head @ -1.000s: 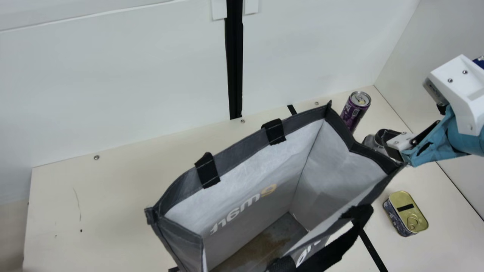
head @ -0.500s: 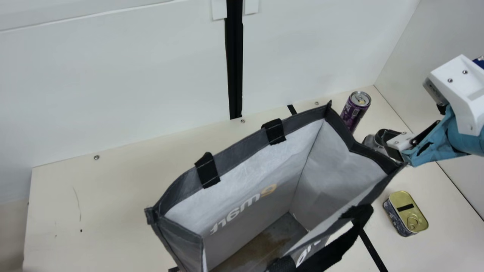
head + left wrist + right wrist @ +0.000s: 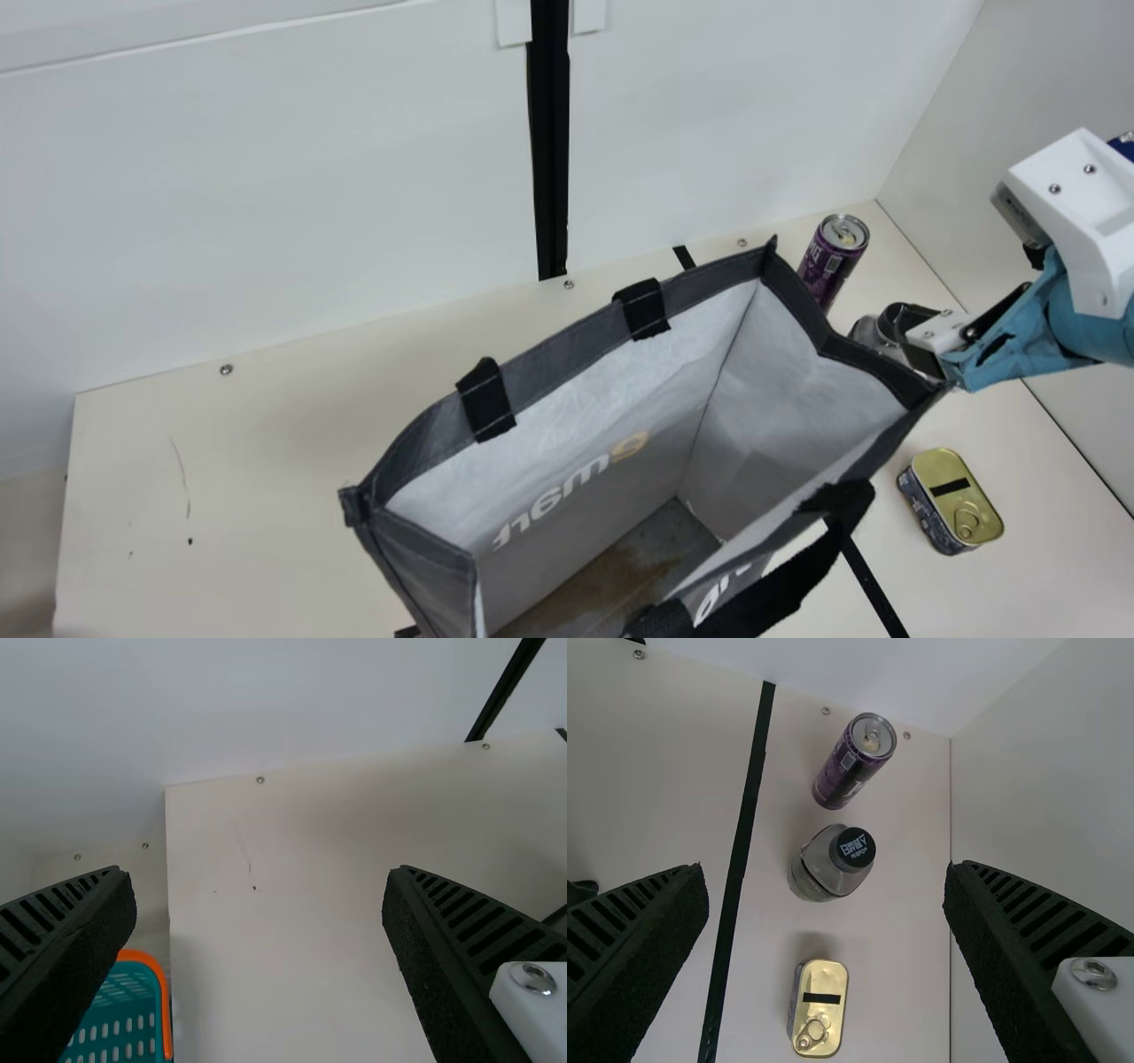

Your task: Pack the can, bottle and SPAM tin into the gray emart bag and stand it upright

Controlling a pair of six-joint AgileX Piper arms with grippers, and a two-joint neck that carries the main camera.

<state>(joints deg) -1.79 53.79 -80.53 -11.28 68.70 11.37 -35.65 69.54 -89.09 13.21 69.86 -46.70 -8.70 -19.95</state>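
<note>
In main view, gray bag [image 3: 602,394] is cut off at btm & hides lower pts of can [image 3: 831,261] & bottle [image 3: 865,331].

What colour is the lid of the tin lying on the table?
The lid is gold with a black strip; the right wrist view shows it best.

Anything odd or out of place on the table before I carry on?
Mostly fine. Brownish blotches mark the floor of the gray bag, perhaps an old stain, and its rim kinks inward at the end by the bottle. The can and bottle stand upright; the SPAM tin lies flat.
</note>
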